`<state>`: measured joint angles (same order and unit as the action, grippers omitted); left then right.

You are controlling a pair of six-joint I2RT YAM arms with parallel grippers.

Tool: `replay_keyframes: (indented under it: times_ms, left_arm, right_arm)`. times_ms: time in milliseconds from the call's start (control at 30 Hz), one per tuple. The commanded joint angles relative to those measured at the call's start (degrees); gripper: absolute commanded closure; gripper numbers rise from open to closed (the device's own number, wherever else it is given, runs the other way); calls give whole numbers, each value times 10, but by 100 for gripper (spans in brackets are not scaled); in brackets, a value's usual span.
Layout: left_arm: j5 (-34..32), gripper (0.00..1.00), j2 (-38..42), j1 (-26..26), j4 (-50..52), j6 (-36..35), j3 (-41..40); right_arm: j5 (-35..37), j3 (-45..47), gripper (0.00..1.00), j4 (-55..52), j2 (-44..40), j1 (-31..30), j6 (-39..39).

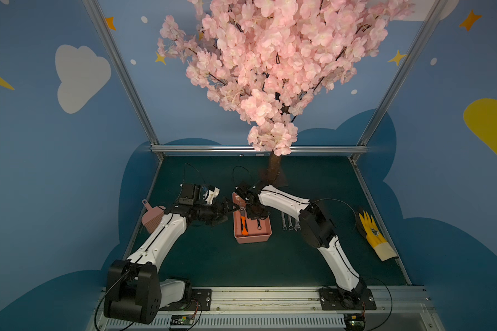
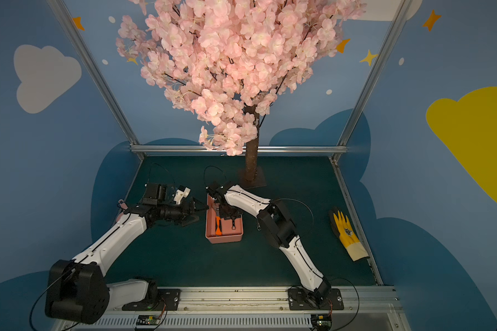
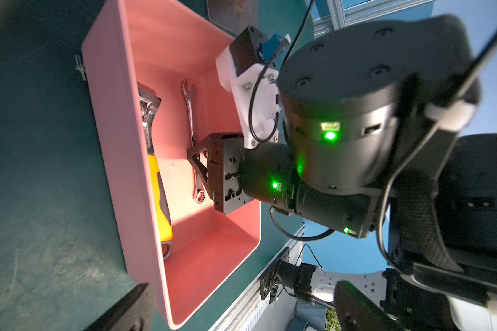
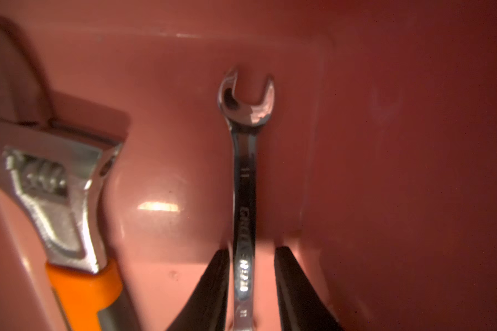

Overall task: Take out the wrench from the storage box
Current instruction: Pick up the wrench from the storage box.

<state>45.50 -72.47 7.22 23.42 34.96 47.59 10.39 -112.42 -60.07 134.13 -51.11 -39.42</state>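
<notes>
The salmon-pink storage box (image 1: 253,239) (image 2: 225,238) (image 3: 109,114) sits mid-table. On its floor lie a slim silver wrench (image 1: 258,226) (image 2: 233,226) (image 3: 190,114) (image 4: 243,172) and an orange-handled adjustable wrench (image 1: 243,226) (image 2: 218,226) (image 3: 158,186) (image 4: 58,195). My right gripper (image 1: 253,213) (image 2: 229,213) (image 3: 197,160) (image 4: 251,250) reaches down into the box. Its fingers straddle the slim wrench's shaft: one touches it, the other stands off with a gap, so it is open. My left gripper (image 1: 227,214) (image 2: 197,212) (image 3: 241,312) is wide open and empty beside the box's left wall.
Loose silver wrenches (image 1: 289,222) lie on the green mat right of the box, partly under my right arm. A yellow glove (image 1: 373,232) (image 2: 347,232) lies at the right edge. A ribbed pink dustpan (image 1: 152,219) sits behind my left arm. The tree trunk (image 1: 273,169) (image 2: 251,160) stands behind the box.
</notes>
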Motion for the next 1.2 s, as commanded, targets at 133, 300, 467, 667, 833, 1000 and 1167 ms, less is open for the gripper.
replay_keyframes:
  times_ms: [133, 300, 467, 667, 833, 1000, 1167]
  left_arm:
    - [10, 0, -2, -2, -8, -8, -9]
    - [11, 0, 0, -2, -8, -8, -9]
    - [10, 0, -1, -1, -8, -9, -10]
    - [9, 0, -4, -1, -8, -10, -9]
    - [10, 0, -3, -2, -8, -10, -9]
    - [10, 0, -3, -2, -3, -10, -2]
    - [13, 0, -2, -2, 0, -9, 7]
  right_arm:
    - [-36, 10, 68, 2, 25, 1, 0]
    - [-13, -30, 71, -13, 53, 11, 3]
    - [-16, -64, 75, -20, 79, 12, 9]
    - [-10, -68, 89, -41, 91, 13, 4]
    - [-6, -73, 100, -43, 88, 11, 8]
    - [7, -79, 100, -42, 55, 5, 15]
    - [11, -96, 100, -52, 25, 3, 21]
